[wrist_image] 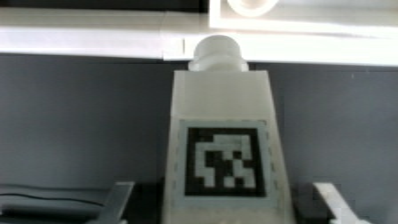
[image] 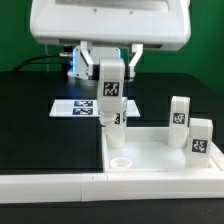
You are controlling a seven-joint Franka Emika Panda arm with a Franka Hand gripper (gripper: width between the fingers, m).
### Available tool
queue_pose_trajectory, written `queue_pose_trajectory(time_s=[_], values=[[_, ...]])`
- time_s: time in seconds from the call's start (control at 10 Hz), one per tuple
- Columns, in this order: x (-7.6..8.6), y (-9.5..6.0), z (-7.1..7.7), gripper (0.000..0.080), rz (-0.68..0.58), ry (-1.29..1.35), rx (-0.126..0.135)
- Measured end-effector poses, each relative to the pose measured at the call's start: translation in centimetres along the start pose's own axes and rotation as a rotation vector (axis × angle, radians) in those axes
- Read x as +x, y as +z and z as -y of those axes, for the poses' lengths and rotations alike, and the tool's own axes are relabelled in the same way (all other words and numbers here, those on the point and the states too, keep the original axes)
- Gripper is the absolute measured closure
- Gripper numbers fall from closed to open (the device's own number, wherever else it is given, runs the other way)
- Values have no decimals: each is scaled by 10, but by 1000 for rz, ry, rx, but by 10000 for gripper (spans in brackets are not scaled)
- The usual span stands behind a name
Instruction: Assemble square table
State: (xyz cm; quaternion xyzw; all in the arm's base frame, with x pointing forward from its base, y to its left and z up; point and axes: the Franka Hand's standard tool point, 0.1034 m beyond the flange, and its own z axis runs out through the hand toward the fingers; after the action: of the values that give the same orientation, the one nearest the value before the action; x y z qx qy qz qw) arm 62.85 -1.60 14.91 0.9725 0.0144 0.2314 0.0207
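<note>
Claw (image: 108, 92) grasping leg (image: 110, 105), upright over top (image: 150, 155) corner. Step: seating leg. Next: align with socket (image: 119, 160), lower, screw in.

A: Any readable text, brand or number?

B: None. Only black-and-white coded tags, carrying no letters or digits.

A: Where do they stand?

B: One on the held leg (image: 109, 90), one each on two legs (image: 180, 115) at the exterior view's right, several on the marker board (image: 85, 106).
</note>
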Motion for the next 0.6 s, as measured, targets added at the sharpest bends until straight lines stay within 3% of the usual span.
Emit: queue_pose_trajectory(time_s=[0.2,0.6], values=[[2,13,11,509,-75,7,4],[-12,29,9,509,-76,10,-10]])
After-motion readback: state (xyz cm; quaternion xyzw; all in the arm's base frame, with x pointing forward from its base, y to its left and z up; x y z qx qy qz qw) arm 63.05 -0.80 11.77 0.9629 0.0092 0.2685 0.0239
